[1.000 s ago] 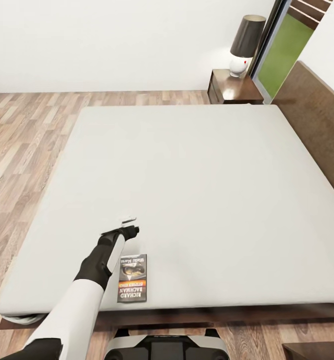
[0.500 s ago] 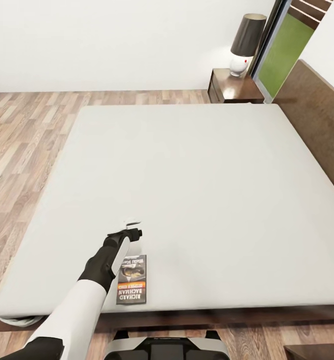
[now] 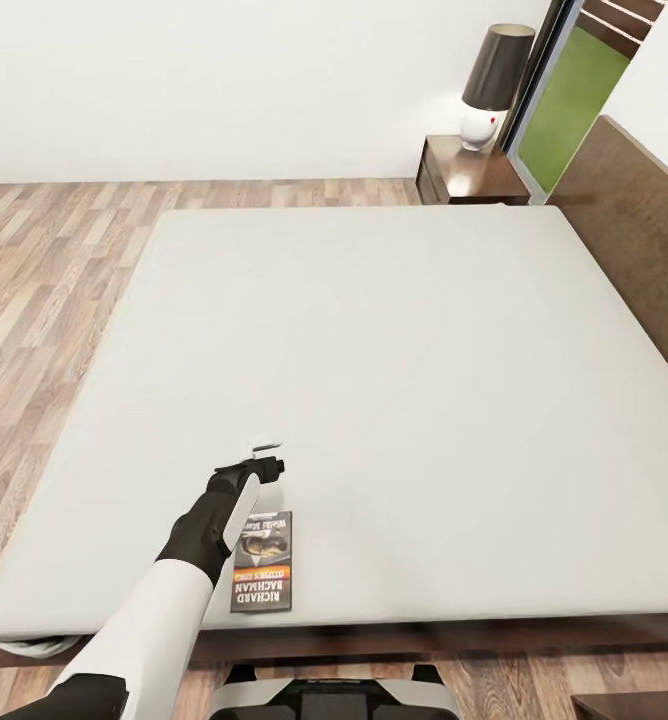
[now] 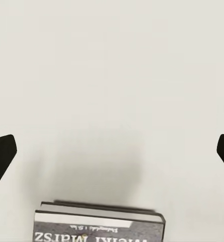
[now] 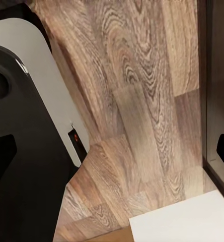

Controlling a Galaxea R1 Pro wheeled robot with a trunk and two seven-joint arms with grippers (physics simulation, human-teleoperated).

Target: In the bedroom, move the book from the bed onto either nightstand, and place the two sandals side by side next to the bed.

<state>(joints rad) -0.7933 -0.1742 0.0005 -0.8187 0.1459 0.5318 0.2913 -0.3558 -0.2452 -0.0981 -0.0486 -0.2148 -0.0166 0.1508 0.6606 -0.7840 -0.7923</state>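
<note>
The left gripper (image 3: 262, 452) hangs over the mattress with its jaws spread wide; in the left wrist view the two dark fingertips (image 4: 2, 154) sit at opposite edges of the frame with nothing between them but pale sheet; the book (image 3: 264, 560) lies flat just on the near side of those fingers, so the gripper is a little beyond it and would have to draw back toward the robot to come over the cover; in the left wrist view only its far short edge (image 4: 99, 227) and a strip of title lettering show; its long axis runs near to far, roughly in line with the left forearm, and its near end is close to the near edge of the bed (image 3: 424, 380); the left arm is plainly the nearer one; the right gripper (image 5: 112, 151) looks down at the wood-plank floor (image 5: 142, 101) beside the robot's base, its fingertips wide apart and holding nothing; the nightstand (image 3: 469, 175), with a lamp (image 3: 494, 85) on it, stands at the far right corner of the bed, well apart from the book.
</note>
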